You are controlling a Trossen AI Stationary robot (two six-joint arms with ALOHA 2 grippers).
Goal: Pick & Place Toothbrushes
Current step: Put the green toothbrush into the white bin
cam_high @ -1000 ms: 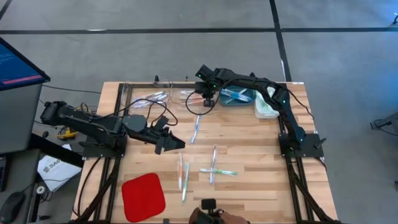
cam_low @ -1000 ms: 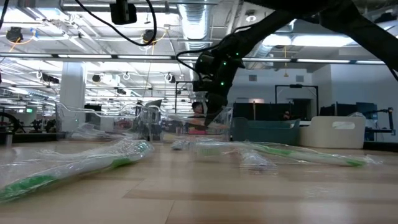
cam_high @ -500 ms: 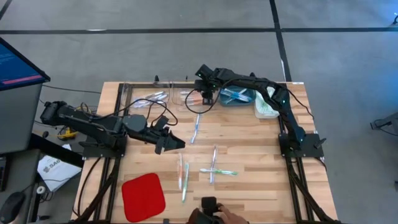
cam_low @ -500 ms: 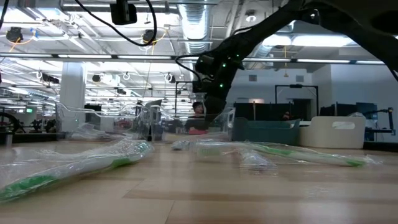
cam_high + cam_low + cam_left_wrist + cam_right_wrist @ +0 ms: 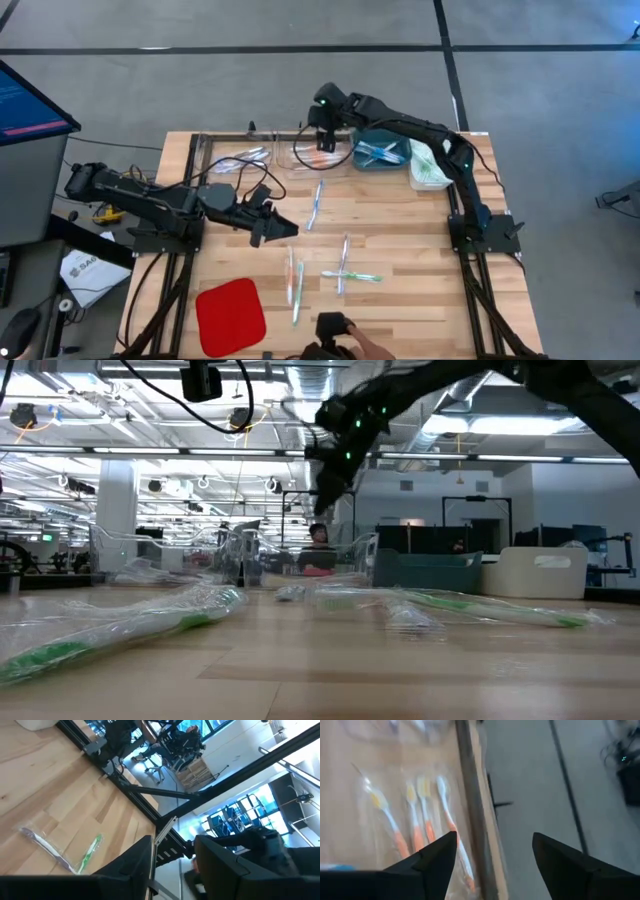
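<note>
We see a flat red square pad on the wooden worktop near its front left corner. A teal bin and a white bin stand side by side at the far right.

The right arm stretches across from its base at the right edge of the surface, elbow high, and its right gripper hangs raised over the far edge, jaws spread wide with nothing between them. The left arm is held high and nearly level, its left gripper pointing toward mid-surface, jaws parted and holding nothing.
</note>
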